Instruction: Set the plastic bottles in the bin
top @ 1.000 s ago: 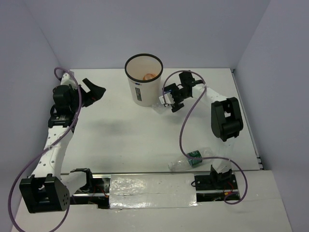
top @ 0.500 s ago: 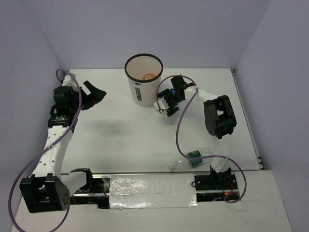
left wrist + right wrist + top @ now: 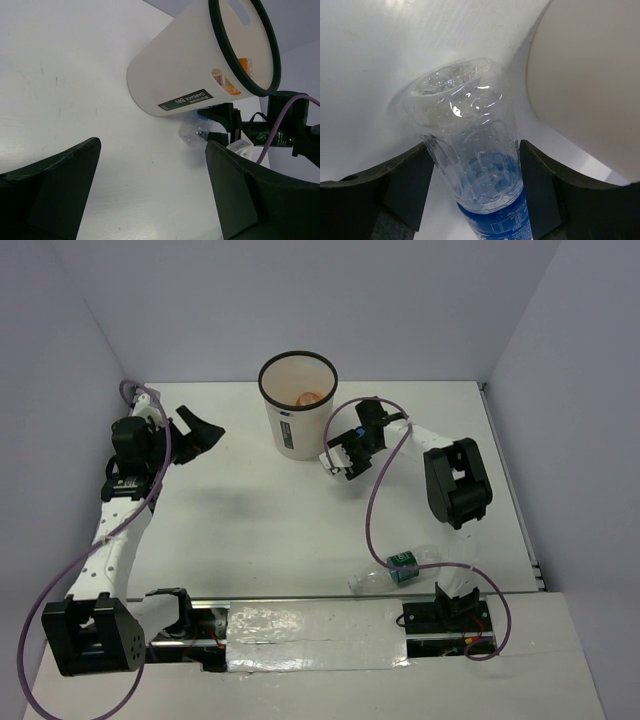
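Note:
A clear plastic bottle with a blue label [image 3: 470,115] lies on the table beside the foot of the white bin [image 3: 590,75]. My right gripper [image 3: 476,146] is shut on it, with a dark finger pressed against each side. From above, that gripper [image 3: 338,458] sits just right of the bin [image 3: 297,430], and the bottle's clear end [image 3: 326,461] pokes out. An orange bottle [image 3: 309,398] lies inside the bin. A clear bottle with a green label [image 3: 400,567] lies near the front right. My left gripper [image 3: 203,430] hangs open at the left, holding nothing.
The left wrist view shows the bin [image 3: 180,70] with its black rim and dark label, and the held bottle's end [image 3: 192,136] beyond my open left gripper [image 3: 151,146]. The right arm's purple cable [image 3: 375,510] loops over the table. Walls enclose three sides.
My right gripper moved left and down toward the bin's foot and closed onto the blue-label bottle. The left gripper drifted slightly right and stayed open.

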You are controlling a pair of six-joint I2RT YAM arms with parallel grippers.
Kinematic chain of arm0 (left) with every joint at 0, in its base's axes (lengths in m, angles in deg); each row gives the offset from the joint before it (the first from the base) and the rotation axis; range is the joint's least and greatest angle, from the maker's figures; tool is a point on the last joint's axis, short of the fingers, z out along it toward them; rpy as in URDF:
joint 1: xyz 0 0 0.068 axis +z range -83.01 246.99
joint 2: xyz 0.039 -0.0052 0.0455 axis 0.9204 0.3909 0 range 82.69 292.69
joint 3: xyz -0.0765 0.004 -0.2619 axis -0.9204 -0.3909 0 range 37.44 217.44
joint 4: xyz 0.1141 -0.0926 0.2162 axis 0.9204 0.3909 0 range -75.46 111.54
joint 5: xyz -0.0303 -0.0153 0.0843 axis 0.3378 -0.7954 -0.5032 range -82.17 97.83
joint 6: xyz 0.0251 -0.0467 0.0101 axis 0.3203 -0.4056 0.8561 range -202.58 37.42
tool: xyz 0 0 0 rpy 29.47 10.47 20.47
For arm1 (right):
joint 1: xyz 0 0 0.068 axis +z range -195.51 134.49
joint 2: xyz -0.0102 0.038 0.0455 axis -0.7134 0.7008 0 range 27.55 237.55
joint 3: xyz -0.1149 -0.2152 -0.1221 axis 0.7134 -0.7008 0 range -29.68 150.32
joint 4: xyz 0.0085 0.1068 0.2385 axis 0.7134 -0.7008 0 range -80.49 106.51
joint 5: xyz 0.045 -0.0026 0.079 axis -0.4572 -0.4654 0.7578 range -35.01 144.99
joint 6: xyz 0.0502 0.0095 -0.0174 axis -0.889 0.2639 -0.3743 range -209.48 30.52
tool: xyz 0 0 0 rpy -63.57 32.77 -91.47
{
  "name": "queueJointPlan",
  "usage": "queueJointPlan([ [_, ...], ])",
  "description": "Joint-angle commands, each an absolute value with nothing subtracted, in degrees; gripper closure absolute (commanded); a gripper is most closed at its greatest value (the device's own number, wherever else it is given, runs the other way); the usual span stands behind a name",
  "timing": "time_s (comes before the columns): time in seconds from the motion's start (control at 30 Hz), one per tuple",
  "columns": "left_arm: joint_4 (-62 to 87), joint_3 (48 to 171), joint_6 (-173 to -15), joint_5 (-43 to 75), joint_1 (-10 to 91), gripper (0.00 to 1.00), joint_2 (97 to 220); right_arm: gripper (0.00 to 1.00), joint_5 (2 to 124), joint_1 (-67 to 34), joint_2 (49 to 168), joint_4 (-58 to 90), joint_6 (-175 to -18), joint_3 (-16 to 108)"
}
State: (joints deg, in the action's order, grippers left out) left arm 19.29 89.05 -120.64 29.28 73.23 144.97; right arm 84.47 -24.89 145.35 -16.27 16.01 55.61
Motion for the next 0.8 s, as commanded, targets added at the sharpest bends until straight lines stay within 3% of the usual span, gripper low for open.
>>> queueJointPlan([
  [0.0,13.06,87.89,-121.78,33.05,73.49,0.01,143.87,0.46,87.94,-25.21,140.85,-21.89,11.43,53.73],
  [0.2,8.21,85.43,-122.30,36.22,73.49,0.01,142.98,0.62,99.79,-24.77,133.03,-33.14,-4.36,58.02],
  [0.53,4.17,87.18,-124.15,39.73,73.49,0.01,144.48,0.68,116.96,-23.01,123.97,-33.60,-35.66,72.34],
  [0.67,3.46,88.94,-124.33,40.53,73.58,0.01,144.48,0.68,124.15,-22.57,123.61,-24.28,-53.57,78.33],
  [0.77,2.15,89.21,-124.76,41.32,73.49,0.01,144.22,0.68,125.48,-22.57,123.79,2.14,-76.85,79.57],
])
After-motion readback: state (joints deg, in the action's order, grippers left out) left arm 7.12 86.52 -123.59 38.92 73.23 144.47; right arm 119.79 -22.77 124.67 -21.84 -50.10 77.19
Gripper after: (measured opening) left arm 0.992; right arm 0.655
